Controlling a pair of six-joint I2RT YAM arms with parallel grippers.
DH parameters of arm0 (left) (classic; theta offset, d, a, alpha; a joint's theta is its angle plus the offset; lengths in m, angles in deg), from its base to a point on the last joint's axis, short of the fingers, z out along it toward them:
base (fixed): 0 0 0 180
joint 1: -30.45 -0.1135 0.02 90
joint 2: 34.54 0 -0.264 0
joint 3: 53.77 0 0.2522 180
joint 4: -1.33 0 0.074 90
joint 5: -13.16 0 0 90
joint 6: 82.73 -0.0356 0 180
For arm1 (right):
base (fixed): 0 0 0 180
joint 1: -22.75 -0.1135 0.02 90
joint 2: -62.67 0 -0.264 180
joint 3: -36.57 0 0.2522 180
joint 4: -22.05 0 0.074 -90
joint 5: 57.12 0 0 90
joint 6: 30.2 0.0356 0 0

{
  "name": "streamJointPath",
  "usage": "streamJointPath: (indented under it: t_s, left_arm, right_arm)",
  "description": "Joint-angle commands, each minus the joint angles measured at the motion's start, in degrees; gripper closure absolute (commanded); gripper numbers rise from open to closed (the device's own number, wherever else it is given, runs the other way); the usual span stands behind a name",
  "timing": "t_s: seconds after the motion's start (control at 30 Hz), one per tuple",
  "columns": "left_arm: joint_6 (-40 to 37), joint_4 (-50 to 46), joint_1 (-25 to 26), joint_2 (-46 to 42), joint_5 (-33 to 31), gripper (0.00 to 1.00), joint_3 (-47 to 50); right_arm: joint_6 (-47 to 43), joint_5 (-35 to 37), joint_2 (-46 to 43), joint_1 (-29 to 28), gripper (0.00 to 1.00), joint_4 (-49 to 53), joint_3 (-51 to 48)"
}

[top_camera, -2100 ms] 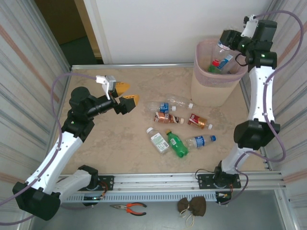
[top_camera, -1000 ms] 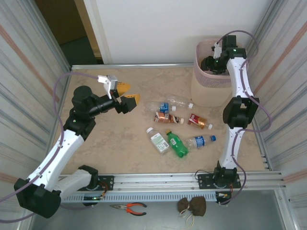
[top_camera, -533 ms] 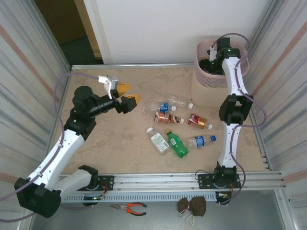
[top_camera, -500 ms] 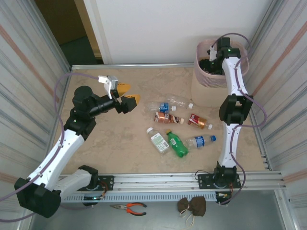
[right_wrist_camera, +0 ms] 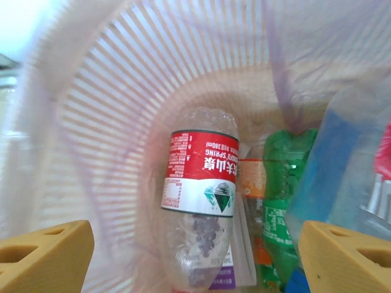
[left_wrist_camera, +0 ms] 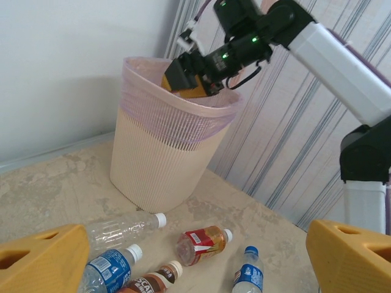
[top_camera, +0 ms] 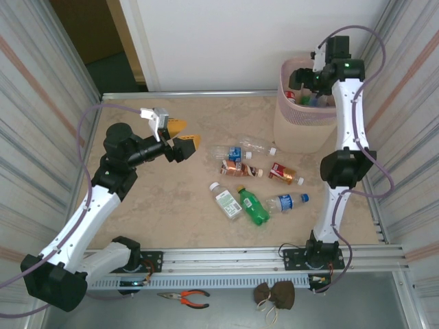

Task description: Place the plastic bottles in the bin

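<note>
Pale pink bin (top_camera: 302,133) was noted directly below the right gripper (top_camera: 317,81), held wide and empty, a red-labelled bottle (right_wrist_camera: 198,195) inside. Its liner (left_wrist_camera: 153,101) could be snagged on withdrawal. Loose bottles (top_camera: 254,205) lay ahead of the wide-open left gripper (top_camera: 180,137).

Light was bright and even with soft shadows; nearest the right tool (right_wrist_camera: 195,259), the bin (right_wrist_camera: 104,122) wall was blurred and washed out.
</note>
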Motion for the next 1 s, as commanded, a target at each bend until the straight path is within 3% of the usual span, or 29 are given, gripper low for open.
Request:
streamJointPath:
  t_s: [0.0, 0.17, 0.4, 0.63, 0.77, 0.97]
  left_arm:
    - [0.1, 1.6, -0.5, -1.4, -0.1, 0.08, 0.1]
    - [-0.8, 0.3, -0.5, -1.8, -0.3, 0.08, 0.6]
    - [-1.0, 0.4, -0.5, -1.8, -0.1, 0.08, 1.4]
    - [-0.9, 0.5, -0.6, -1.9, 0.0, 0.08, 2.1]
    - [-0.2, 1.1, -0.5, -1.8, 0.0, 0.08, 2.8]
    - [0.8, 1.5, -0.6, -2.0, 0.0, 0.08, 4.0]
  right_arm:
    - [3.2, 0.5, -5.4, 0.8, 0.16, 2.0, 1.0]
    - [6.6, -1.5, -14.1, 2.6, 0.17, -0.6, -6.9]
    - [13.9, -6.9, -31.3, 5.7, 0.16, -10.3, -26.9]
    - [27.3, -2.5, -49.9, 7.6, 0.16, -18.1, -50.2]
    - [37.8, 1.1, -57.6, 7.8, 0.2, -15.5, -60.2]
    - [50.8, 4.3, -61.0, 7.8, 0.24, -5.2, -70.8]
